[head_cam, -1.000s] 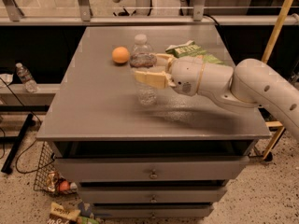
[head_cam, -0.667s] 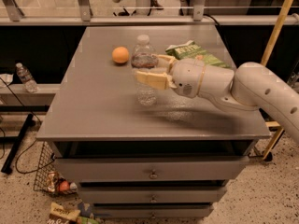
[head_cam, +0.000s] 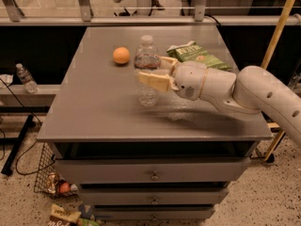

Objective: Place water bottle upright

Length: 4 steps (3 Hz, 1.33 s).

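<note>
Dial centred on gripper (head_cam: 148, 70), mid-table (head_cam: 94, 112) at water bottle (head_cam: 147, 46); orange (head_cam: 121, 55) at 10 o'clock; green chip bag (head_cam: 195, 54) at 2 o'clock; small bottle (head_cam: 26, 78) on side ledge, 9 o'clock; wire basket (head_cam: 47, 178) on floor, 7 o'clock.

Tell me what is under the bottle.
Only the table: the bottle stands upright on it. The hand, opening around its middle, covers part of the label.

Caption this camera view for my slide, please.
The gripper opens around the upright water bottle on the grey cabinet top, with an orange and a green chip bag behind.
</note>
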{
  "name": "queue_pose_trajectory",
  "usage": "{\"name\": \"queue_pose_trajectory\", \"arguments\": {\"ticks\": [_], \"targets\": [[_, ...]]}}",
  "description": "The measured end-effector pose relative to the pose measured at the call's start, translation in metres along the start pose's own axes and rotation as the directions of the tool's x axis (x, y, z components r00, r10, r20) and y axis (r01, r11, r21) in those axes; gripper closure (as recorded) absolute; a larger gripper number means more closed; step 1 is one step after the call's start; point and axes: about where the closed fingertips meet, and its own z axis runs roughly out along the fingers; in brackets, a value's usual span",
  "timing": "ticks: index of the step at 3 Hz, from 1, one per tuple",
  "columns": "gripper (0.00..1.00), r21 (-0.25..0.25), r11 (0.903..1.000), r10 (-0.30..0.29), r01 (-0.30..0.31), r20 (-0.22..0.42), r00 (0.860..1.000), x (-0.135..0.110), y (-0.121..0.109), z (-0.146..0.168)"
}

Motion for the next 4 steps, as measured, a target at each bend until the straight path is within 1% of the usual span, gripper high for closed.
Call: {"name": "queue_pose_trajectory", "arguments": {"ticks": [1,2,3,4], "targets": [[0.59,0.000,1.0000,0.000,0.000,0.000,1.000,-0.0007,0.0000,0.0000],[0.27,-0.002,1.0000,0.000,0.000,0.000,1.000,-0.0012,0.0006,0.0009],[0.04,-0.006,1.0000,-0.001,0.001,0.000,1.000,-0.0018,0.0020,0.0027],[0.00,-0.008,1.0000,-0.002,0.002,0.001,1.000,-0.0022,0.0029,0.0039]]}}
